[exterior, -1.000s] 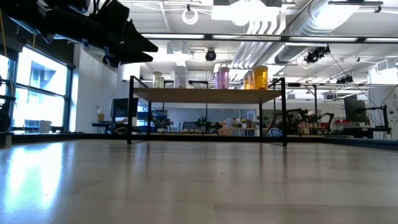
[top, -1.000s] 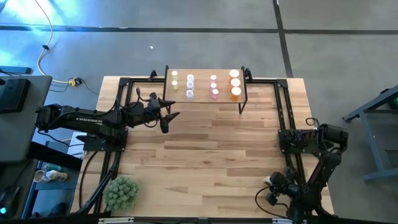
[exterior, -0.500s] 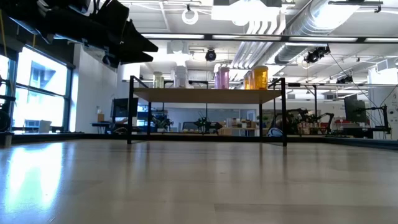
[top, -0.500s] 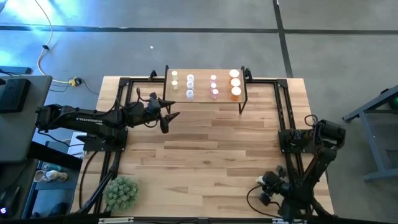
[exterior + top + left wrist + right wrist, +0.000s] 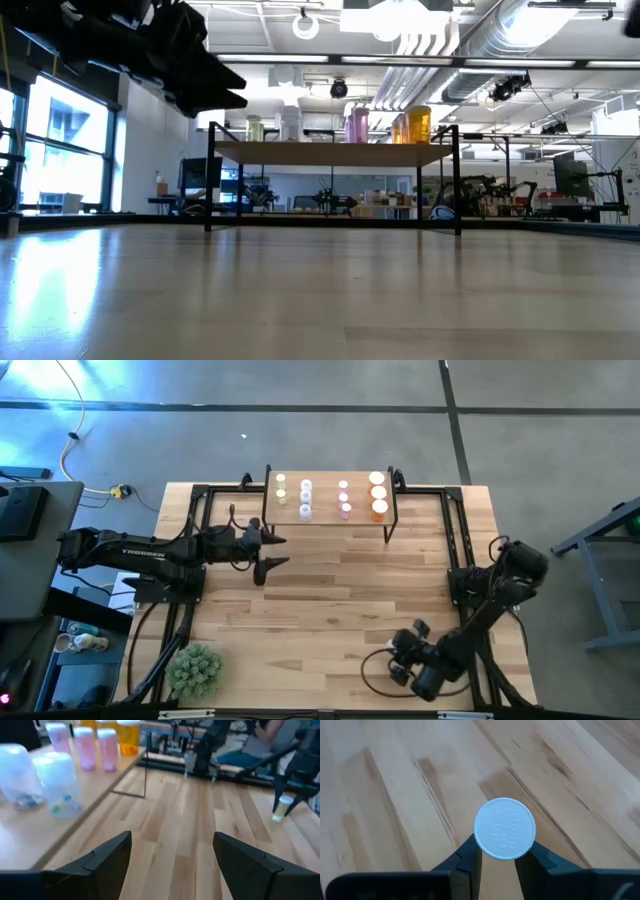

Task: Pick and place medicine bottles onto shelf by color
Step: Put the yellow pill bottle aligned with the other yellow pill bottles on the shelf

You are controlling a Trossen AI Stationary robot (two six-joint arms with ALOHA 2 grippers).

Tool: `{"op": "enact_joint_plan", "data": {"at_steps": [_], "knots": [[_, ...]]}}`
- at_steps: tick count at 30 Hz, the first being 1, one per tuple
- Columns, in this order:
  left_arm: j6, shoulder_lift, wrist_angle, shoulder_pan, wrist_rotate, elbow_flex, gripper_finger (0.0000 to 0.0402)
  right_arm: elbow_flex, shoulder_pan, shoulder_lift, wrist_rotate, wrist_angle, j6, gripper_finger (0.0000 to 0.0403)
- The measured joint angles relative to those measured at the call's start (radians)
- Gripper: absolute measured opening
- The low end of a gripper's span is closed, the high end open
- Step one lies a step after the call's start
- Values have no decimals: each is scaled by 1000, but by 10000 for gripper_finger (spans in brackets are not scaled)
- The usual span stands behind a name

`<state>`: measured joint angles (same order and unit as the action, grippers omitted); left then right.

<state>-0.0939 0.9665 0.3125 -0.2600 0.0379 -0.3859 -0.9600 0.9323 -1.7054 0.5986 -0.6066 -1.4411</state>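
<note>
Wooden table (image 5: 330, 590): right hand (image 5: 498, 862) clamps bottle (image 5: 504, 828), white cap facing wrist camera; left hand (image 5: 172, 857) spread, empty.

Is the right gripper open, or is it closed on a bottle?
Closed on a bottle. In the right wrist view the right gripper has both dark fingers pressed against the sides of a white-capped bottle above the table.

High cam straight down, low cam table-level; both share the shelf (image 5: 330, 500) (image 5: 335, 152).

Robotics lab, exposed ceiling ducts (image 5: 520, 40), concrete floor (image 5: 330, 430), equipment benches (image 5: 500, 200) beyond the wooden table (image 5: 330, 610)
</note>
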Motion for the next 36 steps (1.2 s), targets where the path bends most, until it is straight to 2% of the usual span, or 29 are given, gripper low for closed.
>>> {"op": "enact_joint_plan", "data": {"at_steps": [7,20,28,36], "knots": [[30,0,-34,27,-5,0,271,0,-145,0,-34,201,294,84],[17,0,-24,167,-5,0,271,0,-400,0,-163,528,783,84],[-12,0,-8,230,-3,0,271,-1,-532,0,-245,711,964,84],[-35,0,8,269,-1,0,271,-130,-631,0,-337,692,1085,84]]}}
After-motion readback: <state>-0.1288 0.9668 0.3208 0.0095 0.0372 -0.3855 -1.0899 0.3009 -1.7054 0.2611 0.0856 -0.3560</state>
